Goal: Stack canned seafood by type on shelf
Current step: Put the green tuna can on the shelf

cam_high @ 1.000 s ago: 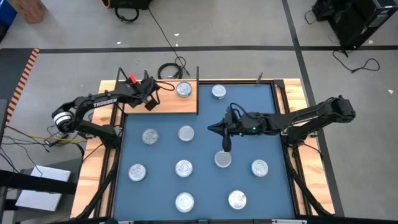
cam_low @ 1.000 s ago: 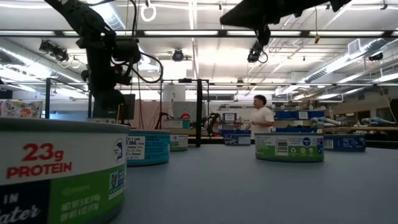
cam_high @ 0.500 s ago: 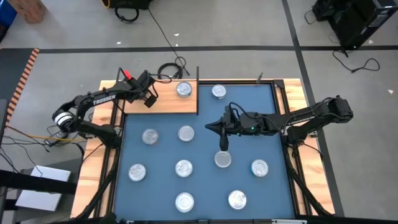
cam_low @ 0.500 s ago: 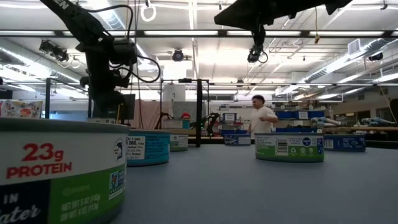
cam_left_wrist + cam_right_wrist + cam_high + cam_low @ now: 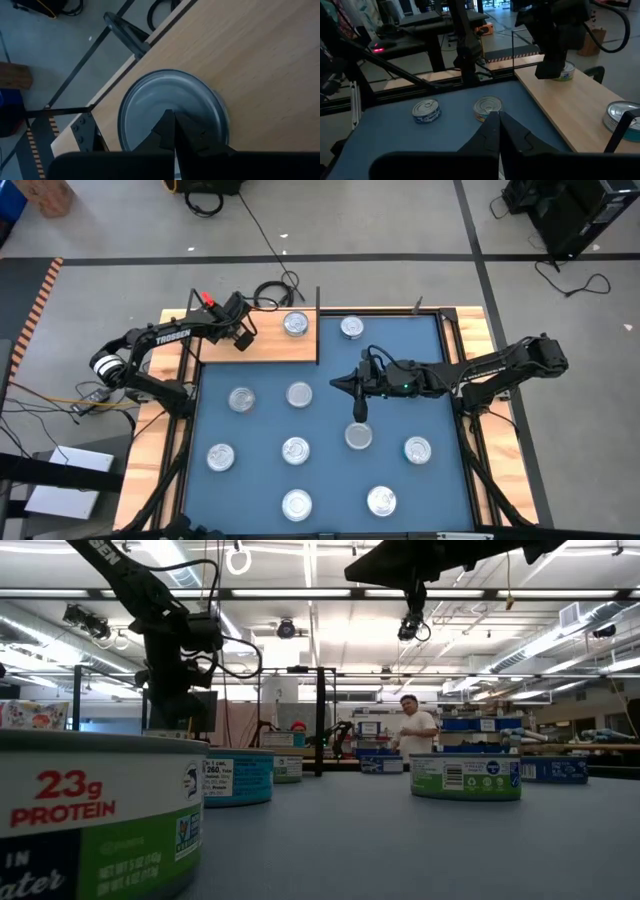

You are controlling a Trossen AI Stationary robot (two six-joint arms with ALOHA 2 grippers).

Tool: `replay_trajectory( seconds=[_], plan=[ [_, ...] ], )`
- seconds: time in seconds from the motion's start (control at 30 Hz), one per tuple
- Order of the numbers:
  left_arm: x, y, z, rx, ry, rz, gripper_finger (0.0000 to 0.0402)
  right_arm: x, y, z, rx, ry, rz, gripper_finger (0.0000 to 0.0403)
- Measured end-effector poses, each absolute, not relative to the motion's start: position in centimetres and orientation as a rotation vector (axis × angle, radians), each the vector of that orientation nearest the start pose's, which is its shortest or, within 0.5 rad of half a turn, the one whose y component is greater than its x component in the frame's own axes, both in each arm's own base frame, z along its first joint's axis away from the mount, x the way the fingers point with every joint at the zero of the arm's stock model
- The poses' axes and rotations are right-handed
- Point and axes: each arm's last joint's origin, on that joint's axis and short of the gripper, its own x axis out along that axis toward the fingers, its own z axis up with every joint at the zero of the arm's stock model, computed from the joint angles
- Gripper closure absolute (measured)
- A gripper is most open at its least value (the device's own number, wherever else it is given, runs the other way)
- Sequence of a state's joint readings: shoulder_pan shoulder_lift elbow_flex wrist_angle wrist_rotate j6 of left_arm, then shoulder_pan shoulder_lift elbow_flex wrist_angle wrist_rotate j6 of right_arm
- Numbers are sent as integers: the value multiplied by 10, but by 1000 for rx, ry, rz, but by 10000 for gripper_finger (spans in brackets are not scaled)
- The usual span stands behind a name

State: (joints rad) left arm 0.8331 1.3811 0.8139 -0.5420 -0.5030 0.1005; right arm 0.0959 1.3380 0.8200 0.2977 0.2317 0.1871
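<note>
The shelf is a light wooden board at the table's far left. One tin stands on its right part. A second tin stands near its far left corner, hidden in the high view under my left gripper. That gripper is shut and slants down over this tin's lid. My right gripper is shut and held high over the middle of the blue mat, pointing toward the table's left. Several more tins, such as one and another, rest on the mat. My left gripper's shut fingertips stand over the lid of the tin at the shelf's far left corner, coming from above at a slant. I cannot tell whether they touch the lid. The tin rests flat on the board.
Thin black uprights stand at the shelf's corners. A tin sits at the mat's far edge beside the shelf. Wooden rails and black frame bars border the mat. A person stands far behind the table.
My left gripper has moved a little toward the table's far left corner over the shelf and has stayed shut. My right arm has kept still.
</note>
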Motion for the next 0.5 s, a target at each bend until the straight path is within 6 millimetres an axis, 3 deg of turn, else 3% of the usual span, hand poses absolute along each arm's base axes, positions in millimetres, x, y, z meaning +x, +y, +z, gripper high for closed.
replay_trajectory(
  seconds=[0.5],
  plan=[
    [151,207,201,-102,1196,1167,398,294,22,269,144,218,-156,395]
  ],
)
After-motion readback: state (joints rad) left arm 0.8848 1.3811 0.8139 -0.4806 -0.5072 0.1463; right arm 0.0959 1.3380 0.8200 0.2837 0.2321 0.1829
